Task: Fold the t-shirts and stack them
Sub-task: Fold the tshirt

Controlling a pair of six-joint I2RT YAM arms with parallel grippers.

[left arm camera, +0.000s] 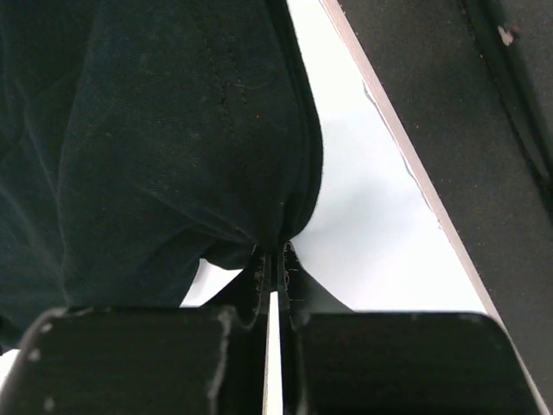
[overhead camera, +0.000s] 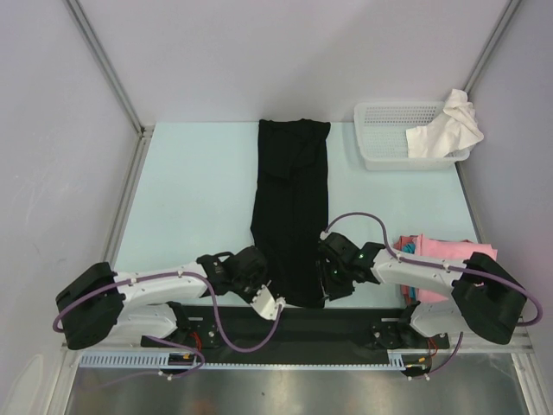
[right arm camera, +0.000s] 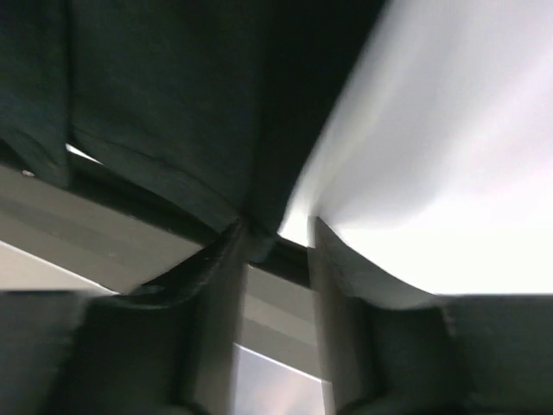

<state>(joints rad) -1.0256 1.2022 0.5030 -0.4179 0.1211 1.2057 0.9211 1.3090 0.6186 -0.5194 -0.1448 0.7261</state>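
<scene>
The black t-shirt [overhead camera: 292, 199] lies folded into a long narrow strip down the middle of the table, from the far edge to the near edge. My left gripper [overhead camera: 276, 292] is at its near left corner. In the left wrist view that gripper [left arm camera: 278, 259] is shut on the shirt's hem [left arm camera: 173, 130]. My right gripper [overhead camera: 326, 285] is at the near right corner. In the blurred right wrist view it [right arm camera: 276, 233] stands open, with the black cloth [right arm camera: 173, 104] hanging at its fingertips. A white t-shirt [overhead camera: 449, 130] drapes over the basket. Pink and red t-shirts [overhead camera: 445, 251] lie stacked at the right.
The white mesh basket [overhead camera: 389, 112] stands at the far right corner. Metal frame posts and white walls enclose the table. The table's near edge and a dark strip run just below both grippers.
</scene>
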